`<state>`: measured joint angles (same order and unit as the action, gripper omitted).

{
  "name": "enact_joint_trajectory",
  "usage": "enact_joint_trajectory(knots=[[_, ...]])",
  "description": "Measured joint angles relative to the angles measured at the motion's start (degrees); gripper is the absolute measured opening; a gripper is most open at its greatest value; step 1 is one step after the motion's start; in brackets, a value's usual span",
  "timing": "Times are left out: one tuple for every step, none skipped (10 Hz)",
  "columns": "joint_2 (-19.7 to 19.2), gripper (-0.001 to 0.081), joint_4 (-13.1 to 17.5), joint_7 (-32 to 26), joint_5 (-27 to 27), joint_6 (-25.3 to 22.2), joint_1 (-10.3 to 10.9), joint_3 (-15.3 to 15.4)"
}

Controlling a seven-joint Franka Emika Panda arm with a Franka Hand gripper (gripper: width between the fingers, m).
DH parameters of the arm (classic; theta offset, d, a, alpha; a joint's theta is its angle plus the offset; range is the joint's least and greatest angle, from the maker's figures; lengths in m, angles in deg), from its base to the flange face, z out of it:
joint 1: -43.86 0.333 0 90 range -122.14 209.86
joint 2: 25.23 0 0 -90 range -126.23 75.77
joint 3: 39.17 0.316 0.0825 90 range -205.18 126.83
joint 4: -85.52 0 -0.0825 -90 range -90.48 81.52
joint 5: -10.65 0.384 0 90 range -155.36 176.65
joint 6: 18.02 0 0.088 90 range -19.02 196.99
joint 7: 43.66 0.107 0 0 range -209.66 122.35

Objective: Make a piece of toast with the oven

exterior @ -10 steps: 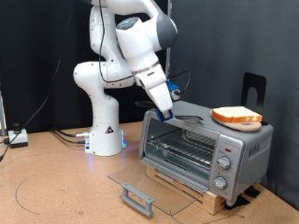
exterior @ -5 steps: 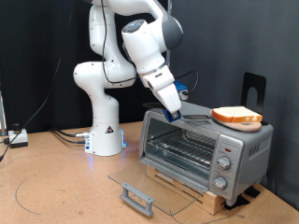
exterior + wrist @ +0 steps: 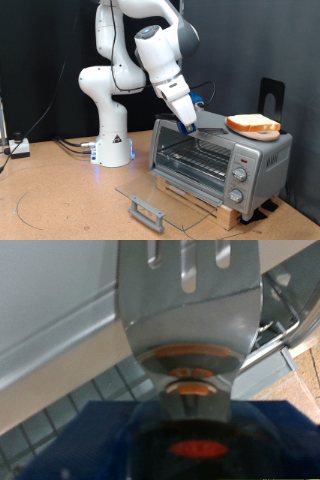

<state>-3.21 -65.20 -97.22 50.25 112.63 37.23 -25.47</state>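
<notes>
The piece of toast (image 3: pixel 254 124) lies on a round tan plate (image 3: pixel 270 135) on top of the silver oven (image 3: pixel 225 160), at the exterior view's right. The oven's glass door (image 3: pixel 160 198) hangs open and its wire rack (image 3: pixel 200 153) is bare. My gripper (image 3: pixel 188 126) hovers just above the left part of the oven's roof, left of the toast. It is shut on a slotted metal spatula (image 3: pixel 208 127) whose blade points towards the toast. In the wrist view the spatula (image 3: pixel 190 300) reaches out over the oven's edge (image 3: pixel 60 335), with a blue part of the hand (image 3: pixel 190 435) below it.
The oven stands on a wooden block (image 3: pixel 200 200) on the brown table. The robot's white base (image 3: pixel 112 140) and cables (image 3: pixel 70 148) are at the left. A black stand (image 3: pixel 272 95) rises behind the plate. A small box (image 3: pixel 18 148) sits at the far left.
My gripper with the spatula has moved right and slightly down along the oven's roof, closer to the toast. Toast, plate and oven door have not moved.
</notes>
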Motion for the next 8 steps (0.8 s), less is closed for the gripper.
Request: enact_joint_trajectory(knots=[[-0.2,0.0417,0.3,0.0,0.7,0.1,0.2,0.2],[-0.3,0.0417,0.7,-0.3,1.4,-0.1,0.3,0.2],[-0.3,0.0417,0.9,-0.8,1.9,-0.3,0.4,0.2],[-0.3,0.0417,1.1,-1.1,2.2,-0.5,0.4,0.1],[-0.3,0.0417,1.3,-1.2,2.3,-0.7,0.4,0.0],[-0.2,0.0417,1.5,-1.3,2.3,-1.3,0.4,-0.1],[-0.1,0.0417,1.9,-1.3,2.4,-2.2,0.4,-0.2],[0.0,0.0417,2.1,-1.5,2.6,-2.5,0.4,-0.2]])
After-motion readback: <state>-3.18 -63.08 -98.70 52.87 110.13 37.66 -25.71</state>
